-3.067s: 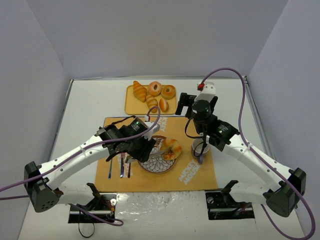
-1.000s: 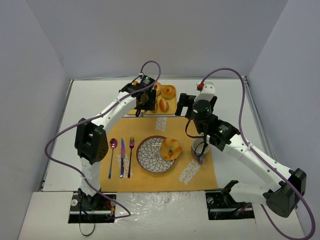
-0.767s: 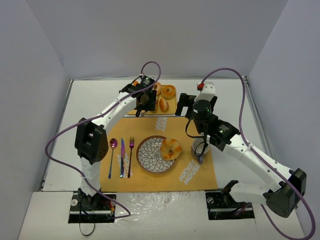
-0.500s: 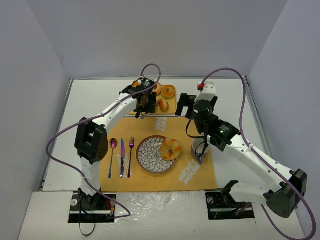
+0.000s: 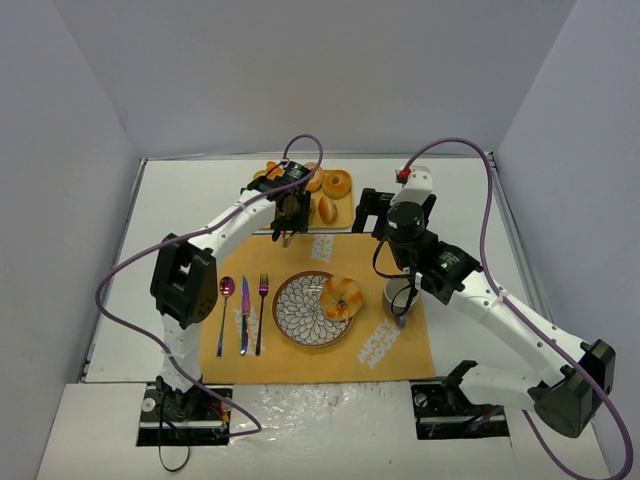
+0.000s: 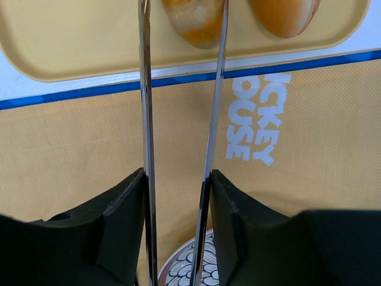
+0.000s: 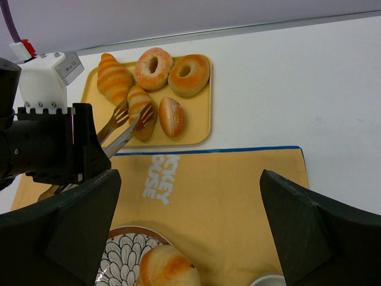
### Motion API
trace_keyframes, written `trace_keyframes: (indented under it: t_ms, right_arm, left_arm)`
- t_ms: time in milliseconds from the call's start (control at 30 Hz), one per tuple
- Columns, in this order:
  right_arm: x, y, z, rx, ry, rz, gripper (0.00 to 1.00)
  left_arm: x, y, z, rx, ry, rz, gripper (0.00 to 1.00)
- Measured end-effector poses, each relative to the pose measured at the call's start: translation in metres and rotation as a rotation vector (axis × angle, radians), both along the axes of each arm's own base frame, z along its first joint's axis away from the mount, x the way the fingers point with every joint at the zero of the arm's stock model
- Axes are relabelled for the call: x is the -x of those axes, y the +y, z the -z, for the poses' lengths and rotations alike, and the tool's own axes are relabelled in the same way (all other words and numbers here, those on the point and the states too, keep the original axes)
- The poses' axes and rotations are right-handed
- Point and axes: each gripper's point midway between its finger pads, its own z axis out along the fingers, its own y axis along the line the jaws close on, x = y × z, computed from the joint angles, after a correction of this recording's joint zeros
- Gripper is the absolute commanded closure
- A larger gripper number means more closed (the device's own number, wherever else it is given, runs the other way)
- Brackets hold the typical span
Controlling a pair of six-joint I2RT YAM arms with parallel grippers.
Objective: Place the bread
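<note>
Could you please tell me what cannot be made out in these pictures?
- Left wrist: the tips of the tongs and most of the roll are cut off by the top edge.
- Top: the left gripper hides the roll.
- Top: the right arm covers a small part of the cup.
- Right wrist: the bun is cut off by the bottom edge.
</note>
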Motion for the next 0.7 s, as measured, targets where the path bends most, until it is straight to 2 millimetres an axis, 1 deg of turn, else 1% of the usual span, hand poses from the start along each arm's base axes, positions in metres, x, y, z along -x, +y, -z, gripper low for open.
trace_keyframes:
  t_ms: [67,100,133,267,367,467,500,700]
  right_arm:
    - [0.0,0.0,0.0,0.001,0.001,0.0,0.0]
    - [0.001,-0.001,0.001,0.001,0.001,0.0,0.0]
    - [0.001,-0.001,0.001,0.001,0.002,0.0,0.0]
    - [0.001,-0.001,0.0,0.0,0.0,0.0,0.0]
    - [0.001,-0.001,0.0,0.0,0.0,0.0,0.0]
    - [0.001,-0.001,0.0,0.0,0.0,0.0,0.0]
    - [0.001,-0.001,0.0,0.0,0.0,0.0,0.0]
    - [0.001,-0.001,0.0,0.001,0.0,0.001,0.0]
  left_arm:
    - [0.0,0.0,0.001,0.001,0.003,0.001,0.85]
    - [0.0,0.0,0.001,0.001,0.003,0.002,0.92]
    - [0.0,0.0,0.001,0.002,0.002,0.001,0.95]
    - [0.001,-0.001,0.0,-0.001,0.0,0.003,1.0]
    - [0.003,-0.001,-0.003,-0.005,-0.006,0.005,1.0]
    - [0.008,0.002,-0.016,-0.001,-0.025,0.01,1.0]
    - [0.01,0.002,-0.023,0.003,-0.036,0.013,1.0]
    - [0.023,0.01,-0.076,0.047,-0.12,0.031,1.0]
